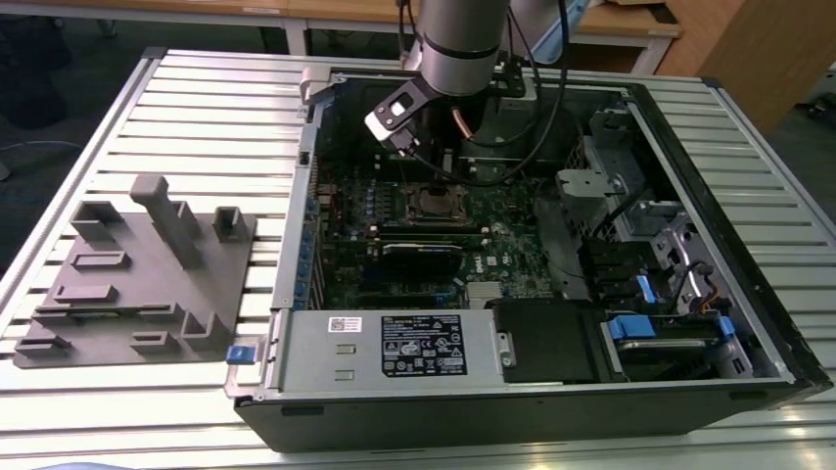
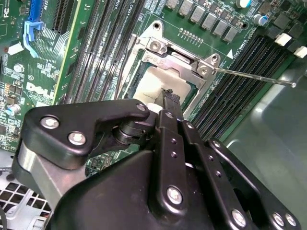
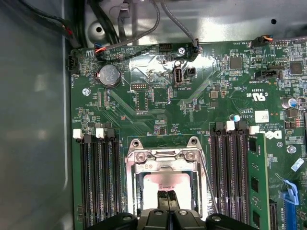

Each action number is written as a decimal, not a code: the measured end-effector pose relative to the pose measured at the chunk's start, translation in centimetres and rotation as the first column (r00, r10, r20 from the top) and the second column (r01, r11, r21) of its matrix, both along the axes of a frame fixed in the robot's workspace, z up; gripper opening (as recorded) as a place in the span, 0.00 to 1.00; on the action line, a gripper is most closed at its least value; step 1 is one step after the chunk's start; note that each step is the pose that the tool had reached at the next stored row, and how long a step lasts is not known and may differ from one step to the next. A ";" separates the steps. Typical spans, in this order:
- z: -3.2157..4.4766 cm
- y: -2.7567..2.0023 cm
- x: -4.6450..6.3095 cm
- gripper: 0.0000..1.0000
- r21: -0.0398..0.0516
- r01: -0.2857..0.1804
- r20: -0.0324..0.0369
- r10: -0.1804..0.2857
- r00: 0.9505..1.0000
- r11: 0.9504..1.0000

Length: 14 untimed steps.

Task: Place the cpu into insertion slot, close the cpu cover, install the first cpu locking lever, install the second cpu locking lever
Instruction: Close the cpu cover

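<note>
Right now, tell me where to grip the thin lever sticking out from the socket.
Probably near the free tip of the locking lever, coming from above and pinching across the rod: it is thin and juts clear over the memory slots.

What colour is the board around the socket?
The flat circuit board is dark green, clearest in the first wrist view.
</note>
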State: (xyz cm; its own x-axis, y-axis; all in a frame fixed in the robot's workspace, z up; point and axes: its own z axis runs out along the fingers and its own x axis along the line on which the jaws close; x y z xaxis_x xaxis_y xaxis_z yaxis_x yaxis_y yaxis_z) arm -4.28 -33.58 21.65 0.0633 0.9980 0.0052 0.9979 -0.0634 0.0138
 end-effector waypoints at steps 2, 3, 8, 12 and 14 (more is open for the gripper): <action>-0.01 0.00 0.0 0.10 0.000 0.000 0.000 0.000 1.000 1.000; -0.01 0.00 0.0 0.10 0.000 0.000 0.000 0.000 1.000 1.000; -0.01 0.00 0.0 0.10 0.000 0.000 0.000 0.000 1.000 1.000; -0.01 0.00 0.0 0.10 0.000 -0.007 0.000 0.007 1.000 1.000; -0.02 0.00 0.0 0.10 0.000 -0.042 0.000 0.042 0.999 0.999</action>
